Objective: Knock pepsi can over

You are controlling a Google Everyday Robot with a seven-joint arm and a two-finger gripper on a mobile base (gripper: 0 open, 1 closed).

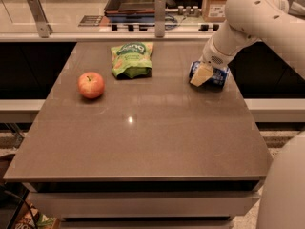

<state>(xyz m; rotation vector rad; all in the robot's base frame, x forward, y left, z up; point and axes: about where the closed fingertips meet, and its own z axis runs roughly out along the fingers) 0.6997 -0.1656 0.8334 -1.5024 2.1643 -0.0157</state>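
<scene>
The blue pepsi can [215,76] lies on its side near the right edge of the brown table [143,128], its length running left to right. My gripper [202,74] hangs from the white arm [248,18] at the upper right and sits against the can's front left part, covering that end of it.
A red apple [91,84] sits at the left of the table. A green snack bag [132,59] lies at the back middle. Behind the table runs a counter [95,23] with metal posts, a tray and a cardboard box. The robot's white body [286,194] fills the lower right corner.
</scene>
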